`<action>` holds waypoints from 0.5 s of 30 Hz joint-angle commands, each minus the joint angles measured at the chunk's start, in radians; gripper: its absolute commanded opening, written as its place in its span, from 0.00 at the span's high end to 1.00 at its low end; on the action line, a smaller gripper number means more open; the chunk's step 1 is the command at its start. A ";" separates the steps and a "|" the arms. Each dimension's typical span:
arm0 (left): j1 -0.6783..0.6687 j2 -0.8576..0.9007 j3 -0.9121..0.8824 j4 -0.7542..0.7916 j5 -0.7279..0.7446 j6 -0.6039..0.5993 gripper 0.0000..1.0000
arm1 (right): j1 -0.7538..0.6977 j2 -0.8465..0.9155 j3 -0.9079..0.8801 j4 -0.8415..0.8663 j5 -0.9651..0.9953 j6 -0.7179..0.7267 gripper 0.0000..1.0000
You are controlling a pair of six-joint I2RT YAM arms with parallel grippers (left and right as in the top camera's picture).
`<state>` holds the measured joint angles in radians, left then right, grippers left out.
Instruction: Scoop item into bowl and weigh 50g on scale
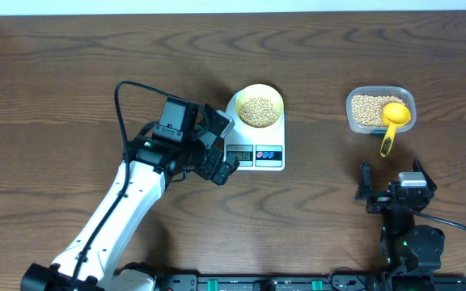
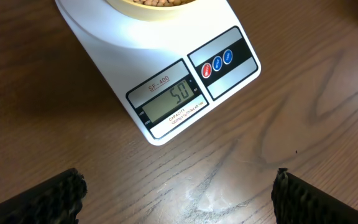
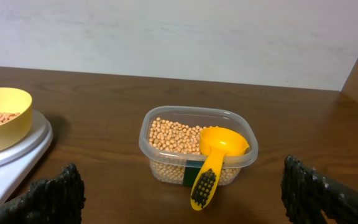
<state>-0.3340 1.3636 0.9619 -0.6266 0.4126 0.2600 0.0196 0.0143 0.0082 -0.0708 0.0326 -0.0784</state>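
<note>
From above, your left gripper [image 1: 222,146] stands wide apart just beside the scale [image 1: 249,139], gripping nothing. The bowl [image 1: 240,100] of beans [image 1: 258,111] sits on the scale. Your right gripper [image 1: 394,179] is spread too and empty, near the tub [image 1: 352,115] where the scoop [image 1: 392,123] rests.

On the left wrist view, the display [image 2: 174,96] reads 50, ahead of fingers [image 2: 48,199] set far apart.

On the right wrist view, the spread fingers frame the tub without touching it.

Left pincer [image 1: 223,145] and right pincer [image 1: 395,184] both gape wide and empty.
</note>
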 commanded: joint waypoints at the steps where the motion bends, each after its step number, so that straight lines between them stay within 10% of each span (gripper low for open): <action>1: 0.003 0.008 0.002 -0.002 -0.009 0.009 0.02 | 0.001 -0.009 -0.003 -0.003 -0.002 -0.013 0.01; 9: 0.003 0.007 0.002 -0.029 -0.008 0.008 0.13 | 0.001 -0.009 -0.003 -0.003 -0.002 -0.013 0.01; 15: 0.003 0.007 0.002 -0.045 -0.009 0.009 0.02 | 0.001 -0.009 -0.003 -0.003 -0.002 -0.013 0.01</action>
<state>-0.3340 1.3636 0.9619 -0.6735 0.4122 0.2634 0.0196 0.0143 0.0082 -0.0708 0.0330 -0.0784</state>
